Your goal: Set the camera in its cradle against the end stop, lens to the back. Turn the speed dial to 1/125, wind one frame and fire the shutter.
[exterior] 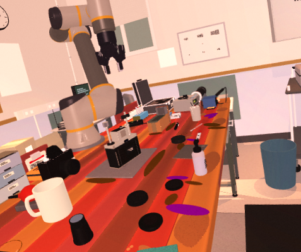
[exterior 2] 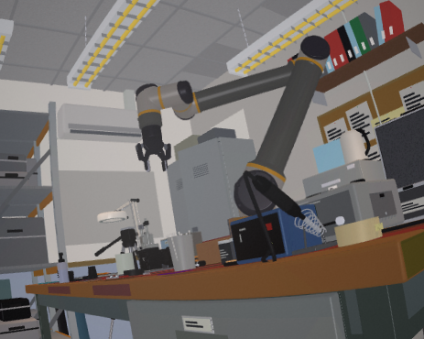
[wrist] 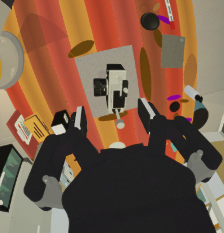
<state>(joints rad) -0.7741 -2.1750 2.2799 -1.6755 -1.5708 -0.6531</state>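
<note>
My gripper [exterior: 113, 67] [exterior 2: 154, 166] [wrist: 113, 115] hangs open and empty, high above the workbench. Far below it the cream-topped camera [exterior: 118, 135] [wrist: 115, 88] sits on a grey mat [exterior: 121, 163] [wrist: 108, 79], its lens [wrist: 99, 87] pointing sideways toward the left of the wrist camera's picture. A lever with a round knob [wrist: 119, 122] sticks out from the camera's near end.
A white mug [exterior: 50, 199] and a black cup [exterior: 80, 229] stand at the near end of the bench, with a second black camera [exterior: 59, 165] behind them. Black lens caps [exterior: 137, 198] [exterior: 174, 184], a white bottle [exterior: 199, 159] and a smaller grey mat [wrist: 172, 51] lie right of the cream-topped camera.
</note>
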